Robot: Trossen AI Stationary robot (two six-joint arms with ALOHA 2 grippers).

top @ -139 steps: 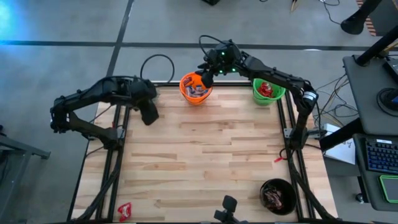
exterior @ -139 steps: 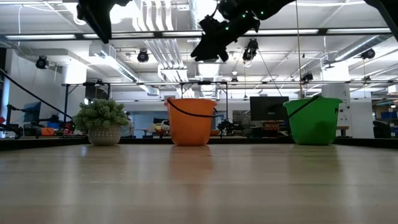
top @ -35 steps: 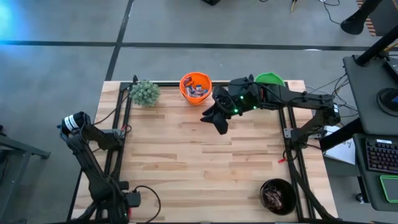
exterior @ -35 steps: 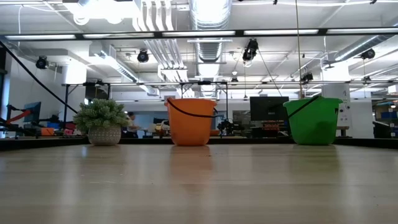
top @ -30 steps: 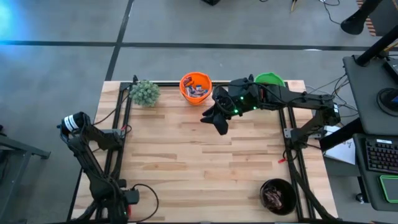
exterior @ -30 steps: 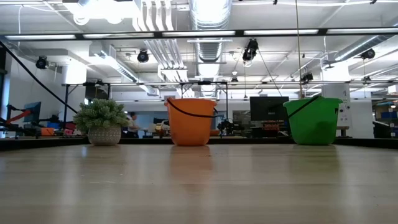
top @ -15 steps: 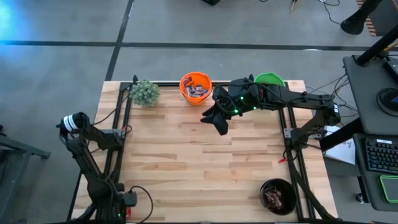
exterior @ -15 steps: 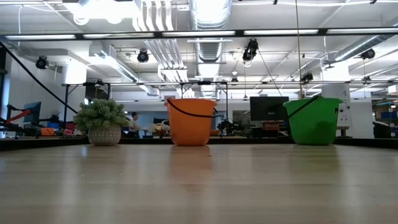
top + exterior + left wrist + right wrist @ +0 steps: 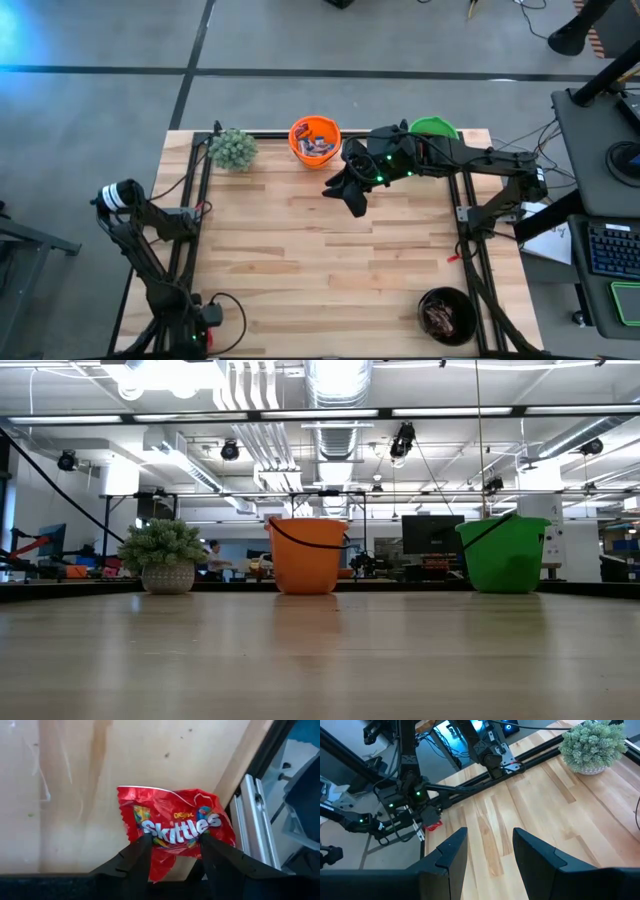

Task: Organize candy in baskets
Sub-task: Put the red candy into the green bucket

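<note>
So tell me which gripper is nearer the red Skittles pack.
Left. The left gripper hangs directly over the red Skittles pack at the table's near-left corner; the right gripper hovers mid-table near the orange basket.

The left arm folds down at the desk's near left corner, its hand (image 9: 172,852) low over the surface with both fingers (image 9: 137,857) parted. The right arm reaches in from the right edge, elbow bent, its hand (image 9: 352,195) raised over the far middle, fingers (image 9: 452,852) apart and empty.
</note>
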